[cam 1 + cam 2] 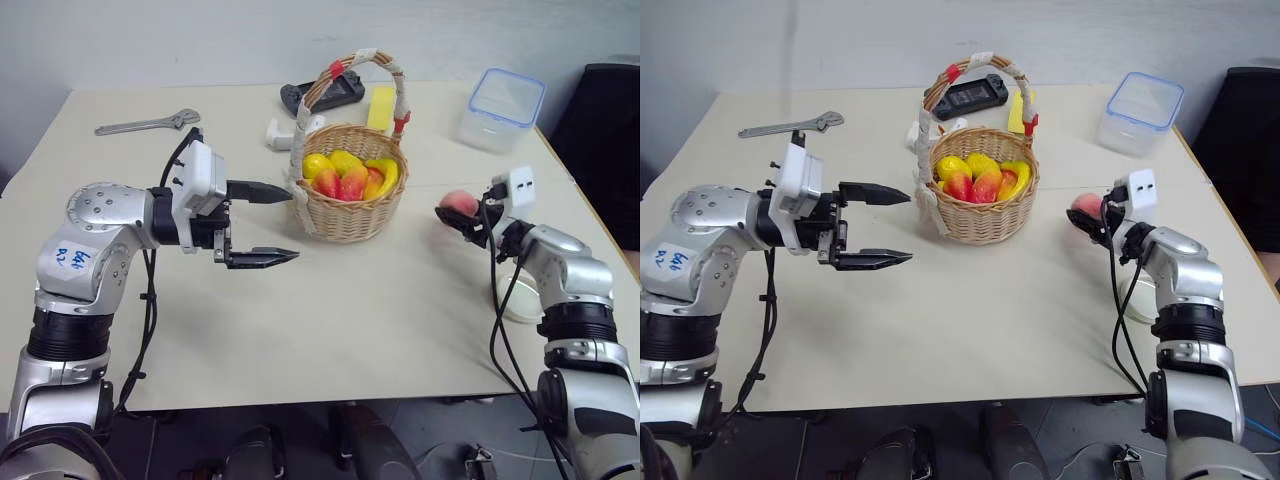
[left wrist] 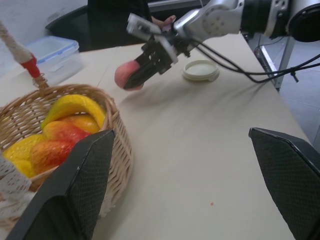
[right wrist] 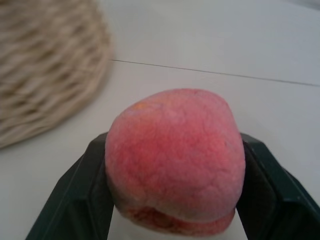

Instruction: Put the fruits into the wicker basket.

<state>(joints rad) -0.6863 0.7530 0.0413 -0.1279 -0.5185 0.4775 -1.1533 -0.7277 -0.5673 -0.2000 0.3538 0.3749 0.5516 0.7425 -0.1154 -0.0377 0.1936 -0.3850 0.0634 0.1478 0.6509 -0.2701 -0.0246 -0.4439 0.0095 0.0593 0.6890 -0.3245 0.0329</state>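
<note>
The right gripper (image 3: 175, 200) has its two black fingers (image 3: 75, 200) pinching a round pink-orange peach (image 3: 175, 160), one finger on each side at its widest part. The peach is raised off the table (image 1: 330, 320), with the wicker basket (image 1: 352, 215) well apart beyond the fingertips. The peach looks light and firm, like moulded plastic, with a matte skin that should not slip easily; a hold across the middle suits its round shape, since a grip nearer the top could let it roll out.

The left gripper (image 1: 272, 225) has its fingers spread wide and empty, tips just beside the basket's near wall. The basket holds yellow lemons (image 1: 318, 164), a banana (image 1: 385, 178) and red-and-yellow fruits (image 1: 350, 184), piled near the rim, so room for the peach looks tight. Farther off behind the basket stands a clear box (image 1: 500, 108) with a blue rim, closed.
</note>
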